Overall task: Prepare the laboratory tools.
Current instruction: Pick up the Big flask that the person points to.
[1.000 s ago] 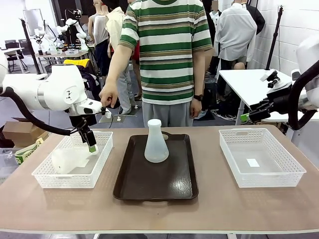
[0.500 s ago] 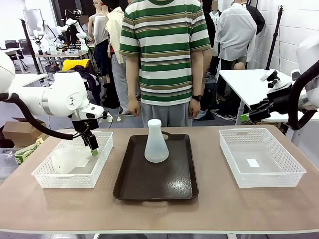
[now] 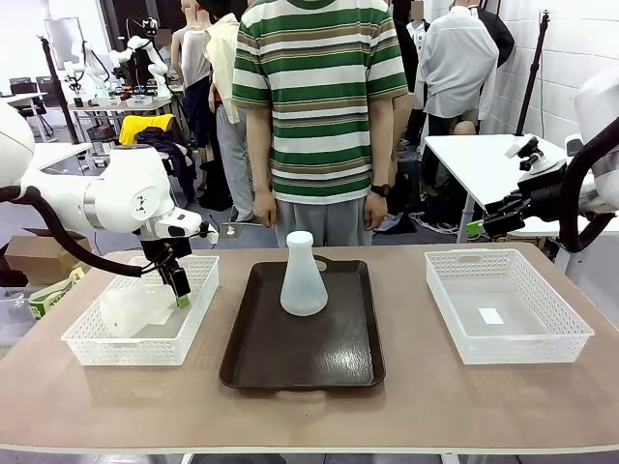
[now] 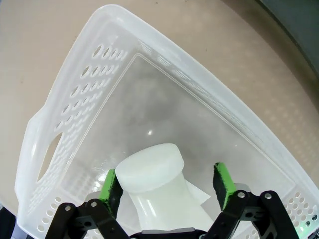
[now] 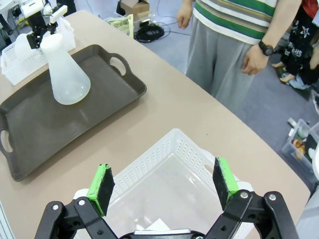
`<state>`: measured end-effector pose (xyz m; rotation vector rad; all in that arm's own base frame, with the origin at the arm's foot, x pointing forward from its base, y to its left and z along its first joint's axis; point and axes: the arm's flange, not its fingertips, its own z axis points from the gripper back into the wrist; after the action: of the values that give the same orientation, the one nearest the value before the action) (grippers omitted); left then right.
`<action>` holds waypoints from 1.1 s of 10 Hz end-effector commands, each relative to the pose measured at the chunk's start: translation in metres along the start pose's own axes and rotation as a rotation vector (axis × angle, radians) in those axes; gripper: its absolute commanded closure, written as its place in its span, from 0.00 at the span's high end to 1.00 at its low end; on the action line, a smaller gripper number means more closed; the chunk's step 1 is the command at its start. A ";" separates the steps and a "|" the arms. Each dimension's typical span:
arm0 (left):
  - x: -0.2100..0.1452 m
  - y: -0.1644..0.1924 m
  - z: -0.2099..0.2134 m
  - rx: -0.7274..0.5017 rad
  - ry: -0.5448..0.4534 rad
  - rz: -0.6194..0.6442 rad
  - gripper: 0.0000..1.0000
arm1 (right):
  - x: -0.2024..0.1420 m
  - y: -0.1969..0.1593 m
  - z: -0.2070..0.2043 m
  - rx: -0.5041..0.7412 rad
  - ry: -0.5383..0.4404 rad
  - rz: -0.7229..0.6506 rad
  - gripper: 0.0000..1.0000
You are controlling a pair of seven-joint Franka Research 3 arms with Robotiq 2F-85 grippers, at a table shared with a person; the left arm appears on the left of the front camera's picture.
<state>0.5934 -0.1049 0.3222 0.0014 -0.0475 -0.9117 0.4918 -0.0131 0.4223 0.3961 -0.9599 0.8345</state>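
Straddling the neck: your left gripper (image 4: 167, 181) was down inside the left basket (image 4: 75, 89), which sat left of the dark brown tray (image 3: 319, 362). It had one green pad on each side of the lying flask (image 4: 149, 172).
Left fingers: parted and not clamped. One pad (image 4: 110, 188) looked to be right at the neck's edge, while the other stood clear of it with a visible gap.
Lying flask: on its side in the basket left of the tray, mouth pointing away from your wrist camera.
Upright flask (image 3: 303, 280): stood on the tray's far half, and nothing touched it.
Right gripper (image 5: 164, 181): hung up off the table, aimed toward the right basket (image 5: 174, 144), which sat right of the tray.
Right fingers: spread wide, released, and you held nothing in them.
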 end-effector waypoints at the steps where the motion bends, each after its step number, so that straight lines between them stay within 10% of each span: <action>1: 0.004 0.001 0.003 0.016 -0.027 0.002 0.77 | 0.000 0.000 -0.001 0.000 0.001 0.001 1.00; 6: 0.008 0.002 0.001 0.025 -0.003 0.014 0.00 | 0.000 0.000 -0.001 0.000 0.001 0.001 1.00; 11: 0.005 -0.001 0.003 0.012 -0.011 0.004 0.00 | 0.000 0.000 -0.001 0.000 0.001 0.001 1.00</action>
<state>0.5947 -0.1091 0.3251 -0.0008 -0.0613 -0.9020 0.4918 -0.0132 0.4223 0.3961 -0.9599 0.8344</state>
